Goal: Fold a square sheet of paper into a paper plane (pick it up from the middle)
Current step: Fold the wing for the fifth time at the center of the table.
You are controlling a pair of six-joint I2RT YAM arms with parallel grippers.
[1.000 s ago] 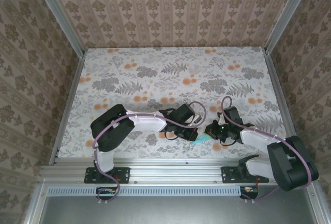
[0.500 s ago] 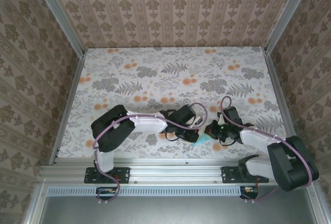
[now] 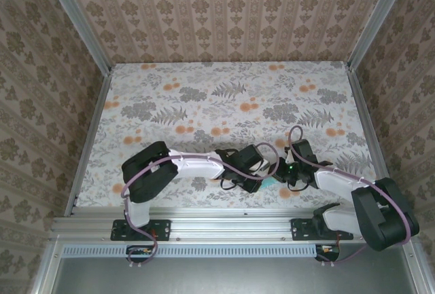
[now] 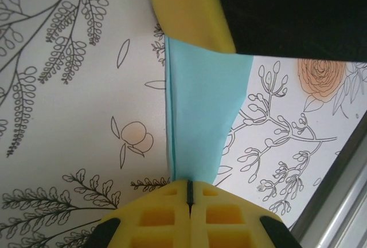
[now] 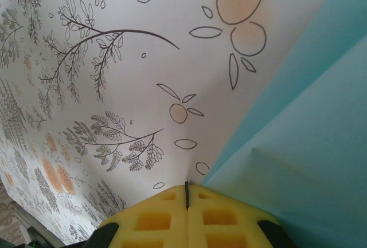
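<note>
A table [image 3: 224, 97] with a floral-print top in grey fern and orange blossom. A folded light turquoise sheet of paper [image 4: 200, 116] lies on it near the near edge, right of centre.

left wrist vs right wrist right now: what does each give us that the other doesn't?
Left wrist: the right gripper's yellow finger at the paper's far end, its black housing over it, the metal table rail, and the left gripper shut on the narrow end of the turquoise paper.
Right wrist: a broad turquoise face with a fold line, and the right gripper shut at the paper's edge; I cannot tell whether it pinches it.
Both: turquoise paper over the floral tabletop, yellow fingers closed.
</note>
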